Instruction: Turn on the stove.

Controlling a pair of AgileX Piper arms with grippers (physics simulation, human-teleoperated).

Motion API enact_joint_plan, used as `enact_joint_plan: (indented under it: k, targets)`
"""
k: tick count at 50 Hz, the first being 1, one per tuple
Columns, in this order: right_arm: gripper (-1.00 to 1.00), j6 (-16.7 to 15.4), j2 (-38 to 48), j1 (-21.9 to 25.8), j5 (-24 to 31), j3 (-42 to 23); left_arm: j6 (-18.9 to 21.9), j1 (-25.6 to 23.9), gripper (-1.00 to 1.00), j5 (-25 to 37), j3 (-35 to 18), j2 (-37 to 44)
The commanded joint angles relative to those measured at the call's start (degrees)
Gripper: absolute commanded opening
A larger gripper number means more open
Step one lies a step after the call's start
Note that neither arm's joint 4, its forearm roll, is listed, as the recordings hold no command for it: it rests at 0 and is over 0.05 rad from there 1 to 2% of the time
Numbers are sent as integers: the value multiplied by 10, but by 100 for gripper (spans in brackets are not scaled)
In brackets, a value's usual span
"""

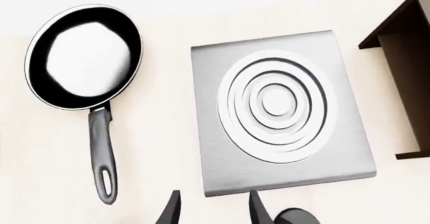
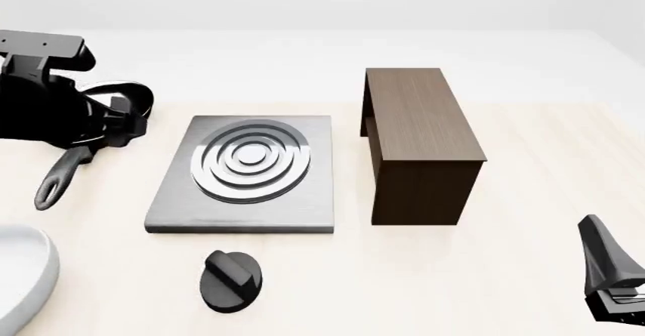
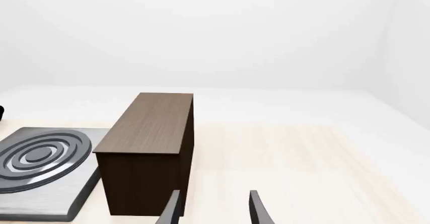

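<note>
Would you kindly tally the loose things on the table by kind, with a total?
Stove slab: 1
Knob: 1
Frying pan: 1
Cabinet: 1
White dish: 1
Total: 5

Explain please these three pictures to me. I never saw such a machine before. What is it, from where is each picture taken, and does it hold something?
These are simulator renders of two robot arms at a light wooden table. The front view looks forward and down over the table. The other two come from cameras just behind each gripper.

On the table lie a grey stove with silver burner rings, its separate round black knob in front of it, a dark brown cabinet to the right, and a black frying pan to the left. A white curved object shows at the lower left edge; I cannot tell what it is.

The left gripper hangs above the pan and stove, open and empty. The right gripper is low on the right, also open and empty. Nothing is held.
</note>
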Motion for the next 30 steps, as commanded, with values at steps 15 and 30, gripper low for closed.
enact_joint_plan:
  k: [15,30]
  targets:
    - [100,1,-1,-1,0,0,-21,4,100,18,-43,18]
    - [100,1,-1,0,0,0,-26,11,100,28,-65,24]
